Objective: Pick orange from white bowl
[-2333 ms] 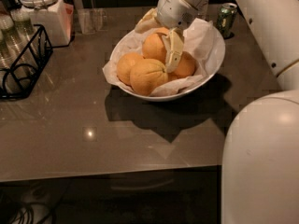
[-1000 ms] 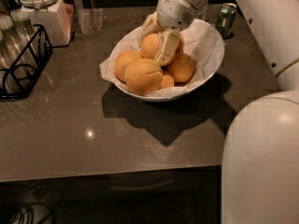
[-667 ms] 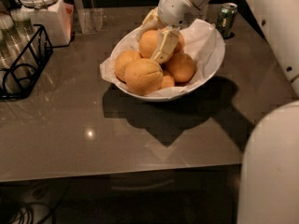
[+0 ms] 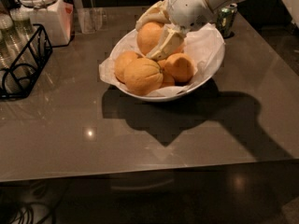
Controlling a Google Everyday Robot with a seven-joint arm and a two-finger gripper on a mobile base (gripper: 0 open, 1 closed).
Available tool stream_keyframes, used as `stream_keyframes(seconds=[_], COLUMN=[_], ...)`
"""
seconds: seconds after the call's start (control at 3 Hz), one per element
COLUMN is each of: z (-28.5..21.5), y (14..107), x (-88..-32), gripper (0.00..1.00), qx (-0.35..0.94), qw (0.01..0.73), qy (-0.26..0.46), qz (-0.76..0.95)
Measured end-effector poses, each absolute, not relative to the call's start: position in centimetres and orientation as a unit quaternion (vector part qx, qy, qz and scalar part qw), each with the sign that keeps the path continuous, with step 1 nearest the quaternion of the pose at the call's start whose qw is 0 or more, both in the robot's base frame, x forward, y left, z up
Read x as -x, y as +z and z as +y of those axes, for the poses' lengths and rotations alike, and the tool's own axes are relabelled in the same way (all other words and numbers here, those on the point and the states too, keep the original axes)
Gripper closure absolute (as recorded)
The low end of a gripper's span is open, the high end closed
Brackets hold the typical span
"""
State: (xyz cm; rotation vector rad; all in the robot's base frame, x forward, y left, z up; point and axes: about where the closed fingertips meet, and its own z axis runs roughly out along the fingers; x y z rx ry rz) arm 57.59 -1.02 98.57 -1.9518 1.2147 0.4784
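The white bowl (image 4: 205,73), lined with crinkled white paper, stands on the grey table and holds several oranges. My gripper (image 4: 156,34) reaches down from the upper right and is shut on one round orange (image 4: 148,36), held between its cream fingers (image 4: 166,45) above the others, over the back of the bowl. A large orange (image 4: 142,76) with a faint crease lies at the bowl's front, another (image 4: 179,67) to its right.
A black wire rack (image 4: 21,64) stands at the left edge, with a white lidded jar (image 4: 44,13) and a clear glass (image 4: 89,18) behind it. A green can (image 4: 226,17) sits behind the bowl at right. The table's front edge runs along the bottom.
My gripper has closed around the back orange and lifted it up out of the pile; the arm has drawn up and back to the right.
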Motion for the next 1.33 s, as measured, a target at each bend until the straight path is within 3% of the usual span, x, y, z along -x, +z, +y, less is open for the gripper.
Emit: stream_keyframes(seconds=[0.67, 1.33], z=[-1.4, -0.8], y=[98.7, 101.2], x=[-55.5, -57.9], gripper=[1.00, 1.00], qx=[0.749, 0.756], qw=[0.411, 0.417], qy=[0.184, 0.172], qz=[0.487, 0.474])
